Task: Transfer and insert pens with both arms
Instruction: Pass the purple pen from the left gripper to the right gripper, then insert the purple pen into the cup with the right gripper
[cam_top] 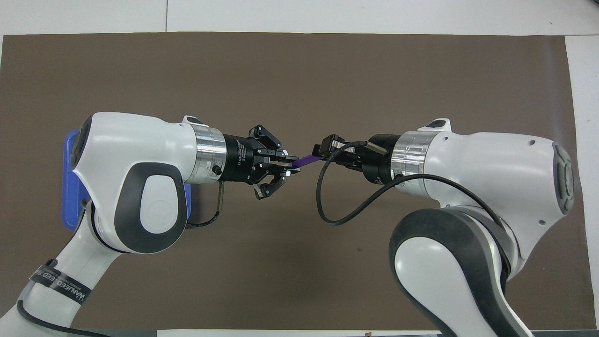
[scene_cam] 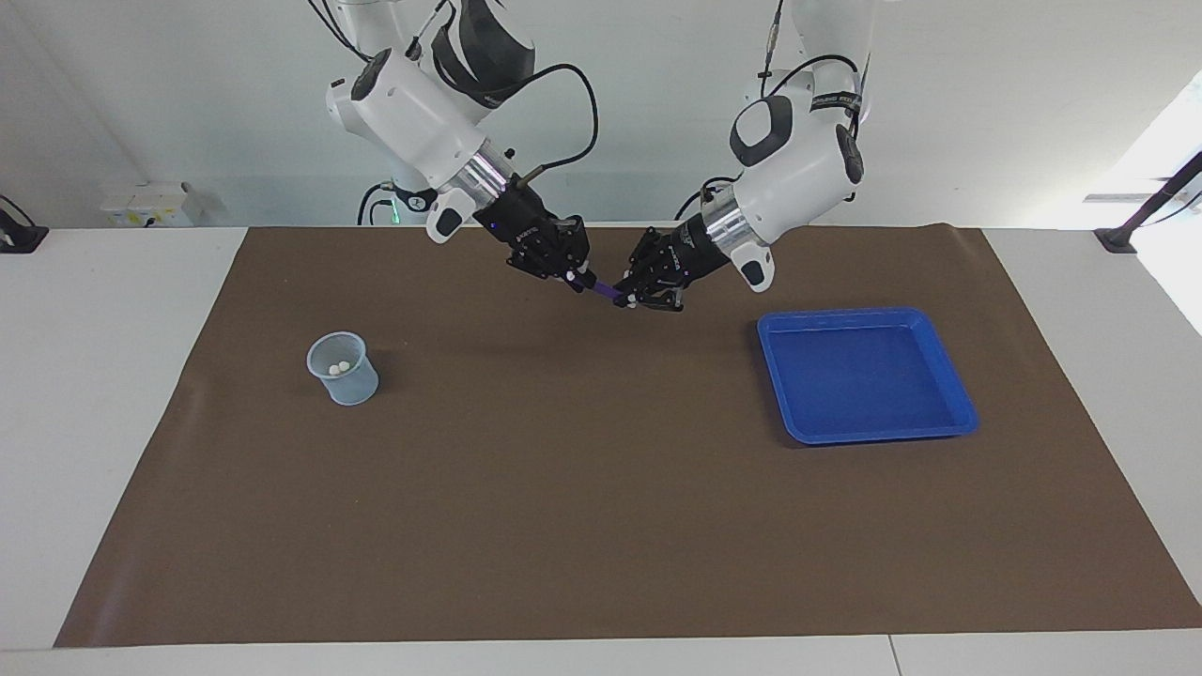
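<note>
The purple pen [scene_cam: 601, 289] hangs in the air between both grippers, over the mat's middle near the robots; it also shows in the overhead view [cam_top: 306, 160]. My right gripper [scene_cam: 575, 274] [cam_top: 323, 152] is shut on one end of it. My left gripper [scene_cam: 634, 299] [cam_top: 289, 164] is shut on the pen's other end. A clear cup [scene_cam: 343, 368] stands toward the right arm's end of the table, with two whitish pen ends in it; their colours are hidden. The arms hide the cup in the overhead view.
A blue tray [scene_cam: 864, 374] with nothing in it lies toward the left arm's end of the table; one edge shows under the left arm [cam_top: 70, 187]. A brown mat [scene_cam: 601, 526] covers the table. A thin black slanted rod [scene_cam: 1150, 211] stands off the mat.
</note>
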